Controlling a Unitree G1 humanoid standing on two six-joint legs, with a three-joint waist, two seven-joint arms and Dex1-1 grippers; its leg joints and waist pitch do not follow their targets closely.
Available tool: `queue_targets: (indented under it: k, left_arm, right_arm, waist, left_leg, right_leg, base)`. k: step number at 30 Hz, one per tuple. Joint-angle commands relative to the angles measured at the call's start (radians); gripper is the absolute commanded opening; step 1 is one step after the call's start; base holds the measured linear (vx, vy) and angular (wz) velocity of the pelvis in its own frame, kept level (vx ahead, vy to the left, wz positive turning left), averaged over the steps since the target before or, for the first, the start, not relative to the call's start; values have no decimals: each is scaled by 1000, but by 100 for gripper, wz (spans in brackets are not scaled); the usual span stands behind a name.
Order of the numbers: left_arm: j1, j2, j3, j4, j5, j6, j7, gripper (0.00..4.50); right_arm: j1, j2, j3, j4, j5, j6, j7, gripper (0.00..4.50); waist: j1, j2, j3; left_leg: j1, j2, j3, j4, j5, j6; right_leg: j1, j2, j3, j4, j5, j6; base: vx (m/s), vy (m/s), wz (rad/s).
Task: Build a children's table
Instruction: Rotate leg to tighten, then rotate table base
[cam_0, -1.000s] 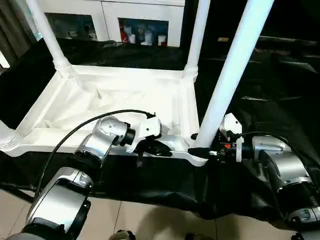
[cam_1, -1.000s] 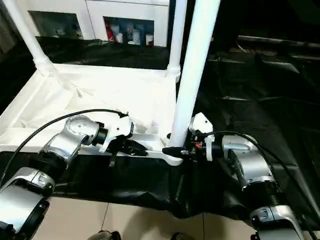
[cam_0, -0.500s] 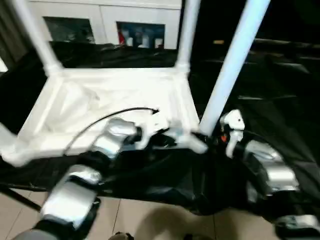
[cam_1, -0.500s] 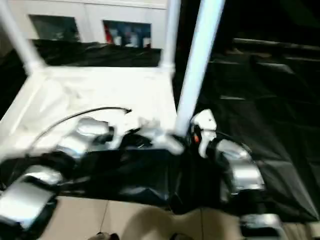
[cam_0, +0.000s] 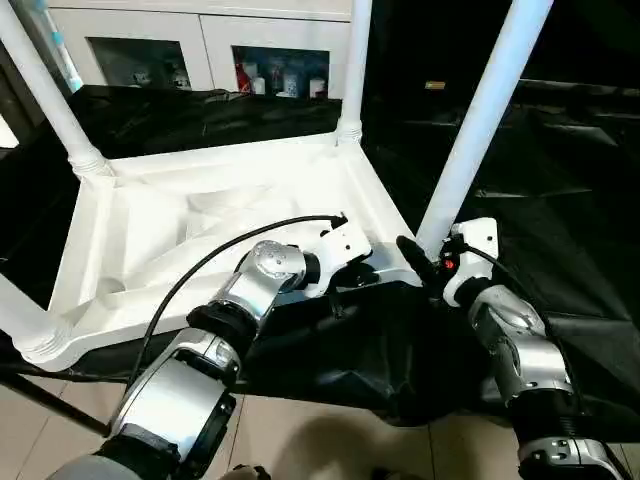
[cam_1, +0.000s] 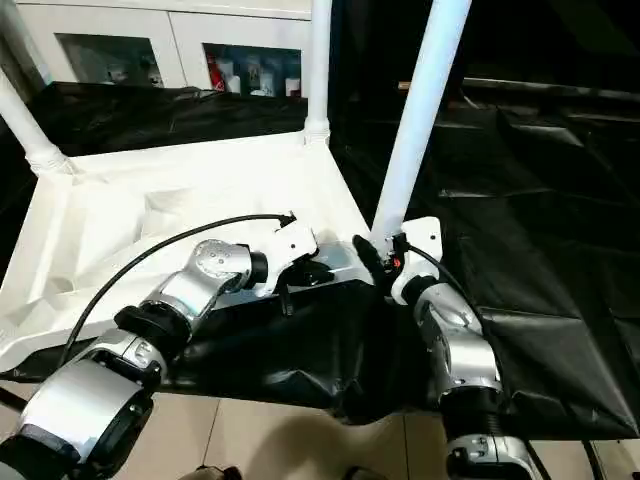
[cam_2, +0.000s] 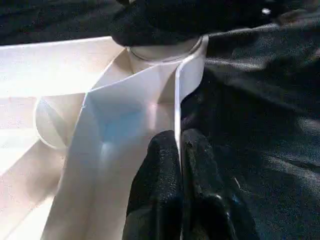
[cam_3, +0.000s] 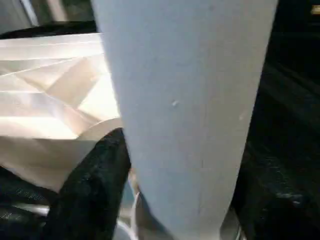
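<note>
The children's table (cam_0: 200, 215) lies upside down on a black cloth (cam_1: 520, 250), its ribbed underside facing up so the corner sockets can take legs from above; four legs stand in it, one at each corner. The left gripper (cam_2: 179, 150) is pinched shut on the thin near rim of the top, at about 9 o'clock from the near right corner, seemingly to keep the top from sliding or tipping while that corner is worked. The right gripper (cam_0: 420, 262) sits at the foot of the near right leg (cam_0: 480, 120), at roughly 5 o'clock from the socket, one black finger (cam_3: 90, 185) beside the tube. Its jaws straddle the leg, but whether they clamp it or stand loose cannot be told. That leg leans toward 1 o'clock, so it is probably not yet seated square.
</note>
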Motion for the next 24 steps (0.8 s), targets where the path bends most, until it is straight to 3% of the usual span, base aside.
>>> queue_targets:
  k: [1,2,5,6,8,9,11,12,13,15,16,17,18,19,20,21,22,24]
  left_arm:
    - [-23,-13,47,-7,-35,-54,35,28]
    - [-19,-8,66,-26,-63,-23,1,45]
    - [-5,-1,80,-64,-94,0,-35,60]
    - [16,12,89,-117,-118,23,-65,79]
    - [66,48,98,-229,-149,71,-106,91]
    - [80,57,102,-260,-159,89,-115,98]
    - [96,68,104,-295,-165,107,-121,107]
    - [161,111,114,-435,-189,183,-138,118]
    - [178,122,118,-473,-196,205,-140,118]
    - [235,153,133,-593,-218,288,-140,136]
    - [235,153,133,-593,-218,288,-140,144]
    - [280,181,137,-674,-219,335,-138,158]
    - [355,229,147,-791,-208,407,-129,158]
    - [390,251,152,-837,-203,432,-128,168]
    - [413,265,156,-868,-203,451,-125,179]
    - [444,279,165,-909,-203,479,-117,194]
    - [466,290,168,-947,-208,508,-108,197]
    - [530,317,186,-1047,-220,583,-88,217]
  right_arm:
    - [43,-33,31,-47,52,53,149,316]
    - [64,-84,22,-89,80,71,218,317]
    - [84,-130,14,-119,102,86,272,317]
    - [103,-180,7,-146,122,104,332,317]
    - [128,-242,8,-189,145,129,409,317]
    - [132,-254,9,-195,150,134,424,317]
    - [134,-260,11,-203,155,141,434,317]
    - [146,-280,23,-238,179,171,464,317]
    - [149,-282,27,-246,184,178,470,317]
    - [155,-283,42,-269,201,206,489,317]
    - [155,-283,42,-269,201,206,489,317]
    - [158,-272,57,-279,204,216,495,317]
    - [161,-251,86,-287,209,227,507,317]
    - [162,-240,100,-288,210,229,511,317]
    - [161,-232,110,-286,210,231,517,317]
    - [156,-218,122,-277,205,228,518,317]
    - [155,-211,129,-278,203,228,517,317]
    - [132,-170,146,-253,194,219,491,317]
  waist:
    - [2,-15,-52]
    - [6,-24,-54]
    - [16,-16,-60]
    - [14,-15,-64]
    - [15,-19,-66]
    - [14,-19,-72]
    - [12,-17,-75]
    - [15,-15,-79]
    - [15,-16,-80]
    - [16,-17,-81]
    - [18,-15,-82]
    - [23,-23,-78]
    - [26,-16,-68]
    - [22,-24,-63]
    - [21,-20,-61]
    - [20,-11,-57]
    - [15,-25,-49]
    - [20,-17,-46]
  left_leg:
    - [19,50,-34,-74,-384,45]
    - [16,51,-32,-72,-355,58]
    - [10,52,-30,-65,-294,78]
    - [0,53,-33,-63,-256,83]
    - [-6,56,-28,-51,-203,122]
    - [-13,53,-28,-45,-157,141]
    - [-13,51,-25,-39,-111,162]
    - [-8,54,-24,-33,-77,175]
    - [-10,57,-22,-29,-34,198]
    - [-10,50,-16,-20,-5,221]
    - [-9,51,-15,-18,-1,222]
    - [-11,50,-14,-17,-8,226]
    - [-15,61,-18,-28,-51,203]
    - [-14,62,-17,-32,-80,190]
    - [-15,61,-19,-33,-108,173]
    - [-5,63,-17,-38,-167,134]
    - [-5,63,-16,-44,-216,94]
    - [5,64,-20,-51,-260,48]
  right_leg:
    - [22,-45,35,-85,-447,-151]
    - [27,-45,35,-81,-409,-158]
    - [32,-49,36,-68,-338,-195]
    - [40,-49,32,-57,-274,-215]
    - [39,-45,30,-43,-159,-255]
    - [45,-44,27,-31,-100,-269]
    - [43,-39,25,-23,-37,-281]
    - [44,-38,26,-12,30,-303]
    - [45,-37,27,-2,103,-322]
    - [38,-32,29,3,151,-332]
    - [36,-31,30,5,156,-332]
    - [32,-28,27,0,124,-323]
    - [32,-36,25,-3,22,-308]
    - [28,-34,25,-10,-33,-295]
    - [28,-34,26,-14,-87,-282]
    - [18,-31,29,-28,-188,-258]
    - [12,-27,32,-37,-260,-235]
    - [7,-30,38,-46,-337,-205]
  base:
    - [0,0,0]
    - [0,0,0]
    - [0,0,0]
    - [0,0,0]
    - [0,0,0]
    - [54,-5,-6]
    - [55,-9,-8]
    - [55,-12,-4]
    - [54,-16,0]
    - [27,-8,0]
    - [0,0,0]
    - [0,0,0]
    - [0,0,0]
    - [0,0,0]
    - [0,0,0]
    - [0,0,0]
    - [0,0,0]
    - [0,0,0]
